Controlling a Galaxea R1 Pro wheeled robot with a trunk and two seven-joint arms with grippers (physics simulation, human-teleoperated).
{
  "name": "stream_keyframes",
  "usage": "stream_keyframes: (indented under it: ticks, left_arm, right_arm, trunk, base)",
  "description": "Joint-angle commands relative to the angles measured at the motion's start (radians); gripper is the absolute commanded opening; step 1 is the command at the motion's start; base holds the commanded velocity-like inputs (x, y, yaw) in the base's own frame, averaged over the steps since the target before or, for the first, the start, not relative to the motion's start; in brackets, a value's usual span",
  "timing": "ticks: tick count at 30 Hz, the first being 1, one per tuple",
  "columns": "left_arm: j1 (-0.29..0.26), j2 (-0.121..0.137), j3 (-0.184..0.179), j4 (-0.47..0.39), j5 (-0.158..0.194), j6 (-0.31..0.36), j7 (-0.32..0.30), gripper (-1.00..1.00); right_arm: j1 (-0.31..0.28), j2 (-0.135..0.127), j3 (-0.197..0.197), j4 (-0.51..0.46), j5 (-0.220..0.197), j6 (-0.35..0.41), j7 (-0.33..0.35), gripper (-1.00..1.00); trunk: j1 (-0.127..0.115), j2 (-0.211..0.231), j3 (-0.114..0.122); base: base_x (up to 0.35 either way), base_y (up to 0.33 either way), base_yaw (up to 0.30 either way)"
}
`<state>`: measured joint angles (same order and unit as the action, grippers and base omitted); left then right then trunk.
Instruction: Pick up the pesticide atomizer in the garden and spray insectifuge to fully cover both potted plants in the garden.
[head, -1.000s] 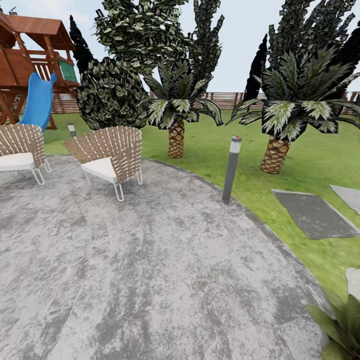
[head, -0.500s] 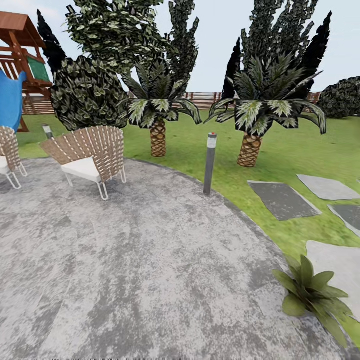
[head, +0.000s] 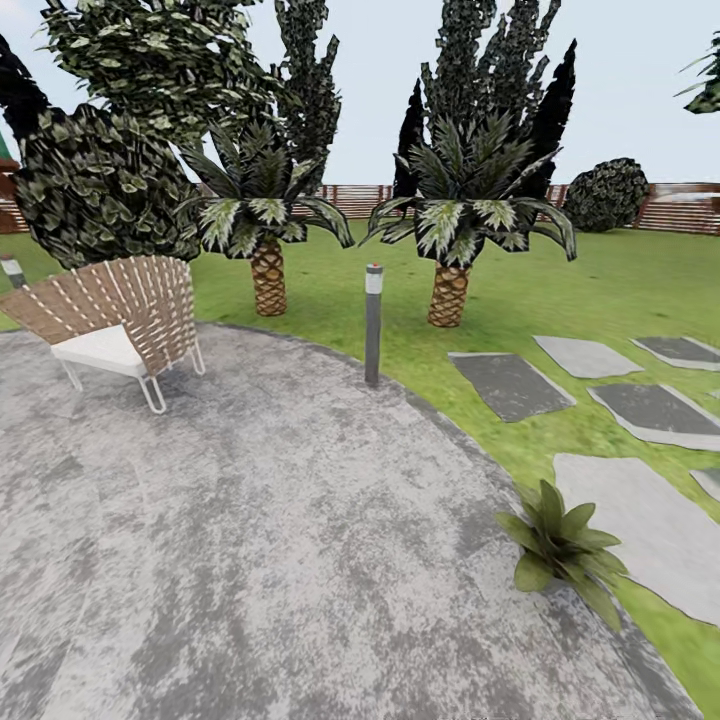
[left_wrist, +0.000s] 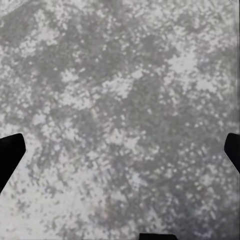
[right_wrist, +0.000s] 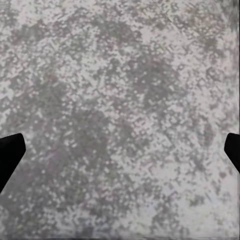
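Note:
One potted plant (head: 560, 545), a low rosette of broad pointed green leaves, sits at the right edge of the grey mottled paving (head: 250, 560) in the head view, where it meets the lawn (head: 560, 290). The pesticide atomizer is out of view. In the left wrist view my left gripper (left_wrist: 120, 152) is open, its dark fingertips (left_wrist: 10, 155) at the picture's sides over bare paving. My right gripper (right_wrist: 120, 152) is open too, its fingertips (right_wrist: 10, 155) spread wide above the same mottled ground. Nothing is held in either.
A woven chair (head: 115, 320) with a white cushion stands at the left on the paving. A grey bollard light (head: 373, 322) marks the paving edge. Two scaly-trunked palms (head: 448, 235) rise on the lawn; stepping stones (head: 655, 410) lie at right, a slat fence (head: 690, 208) behind.
The whole head view has swung to the right: the playset and one chair have slid out at the left. The leafy plant and more stepping stones have come further into the picture.

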<state>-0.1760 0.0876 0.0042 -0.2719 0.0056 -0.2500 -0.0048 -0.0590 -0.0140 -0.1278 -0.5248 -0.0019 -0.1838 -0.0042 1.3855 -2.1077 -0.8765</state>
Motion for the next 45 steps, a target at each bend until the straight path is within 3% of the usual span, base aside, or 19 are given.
stream_keyframes:
  ticks: [1, 7, 25, 35, 41, 45]
  left_arm:
    - [0.000, 0.001, 0.001, 0.000, 0.001, -0.003, 0.001, 1.00]
    - [0.000, 0.001, 0.028, 0.000, 0.018, -0.003, 0.002, 1.00]
    - [0.000, 0.000, 0.034, 0.001, 0.022, -0.003, 0.002, 1.00]
    - [0.000, 0.000, 0.034, 0.001, 0.022, -0.003, 0.002, 1.00]
    - [0.000, 0.000, 0.034, 0.001, 0.022, -0.003, 0.002, 1.00]
    - [0.000, 0.000, 0.034, 0.001, 0.022, -0.003, 0.002, 1.00]
  right_arm:
    - [-0.001, 0.000, -0.001, 0.001, -0.001, -0.003, 0.000, 1.00]
    - [-0.001, -0.001, -0.002, 0.001, -0.001, -0.008, 0.000, 1.00]
    - [-0.001, -0.001, 0.000, 0.003, 0.001, -0.042, 0.000, 1.00]
    - [-0.001, -0.006, -0.005, 0.001, -0.001, -0.044, -0.002, 1.00]
    - [-0.001, -0.010, -0.104, 0.001, 0.000, -0.043, 0.000, 1.00]
    - [-0.001, -0.010, -0.118, 0.002, 0.003, -0.043, 0.001, 1.00]
  trunk:
    - [0.000, 0.000, -0.001]
    - [0.000, 0.000, -0.001]
    - [0.069, -0.126, -0.057]
    - [0.069, -0.126, -0.057]
    - [0.069, -0.126, -0.057]
    - [0.069, -0.126, -0.057]
  base:
    - [0.000, 0.000, -0.300]
    - [0.000, 0.000, -0.300]
    - [0.000, 0.000, -0.300]
    - [0.000, 0.000, -0.300]
    - [0.000, 0.000, -0.300]
    - [0.000, 0.000, -0.300]
